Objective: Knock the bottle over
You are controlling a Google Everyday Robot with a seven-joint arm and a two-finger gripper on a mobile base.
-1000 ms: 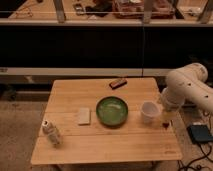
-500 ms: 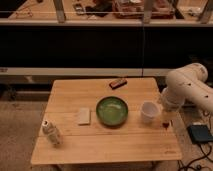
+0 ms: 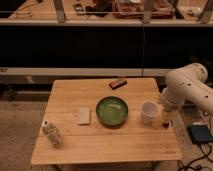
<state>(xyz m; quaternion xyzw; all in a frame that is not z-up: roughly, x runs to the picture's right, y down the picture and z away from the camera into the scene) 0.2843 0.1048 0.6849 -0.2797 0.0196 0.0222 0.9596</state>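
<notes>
The bottle (image 3: 51, 133) is small, slim and clear-whitish with a white cap. It stands tilted near the front left corner of the wooden table (image 3: 107, 145). My white arm (image 3: 187, 90) hangs over the table's right edge. The gripper (image 3: 166, 121) points down just right of the white cup (image 3: 149, 111), far from the bottle, across the table.
A green bowl (image 3: 112, 110) sits mid-table. A flat pale block (image 3: 84, 116) lies left of it. A small dark brown object (image 3: 118, 83) lies at the back. A dark box (image 3: 201, 134) lies on the floor to the right. A dark counter runs behind the table.
</notes>
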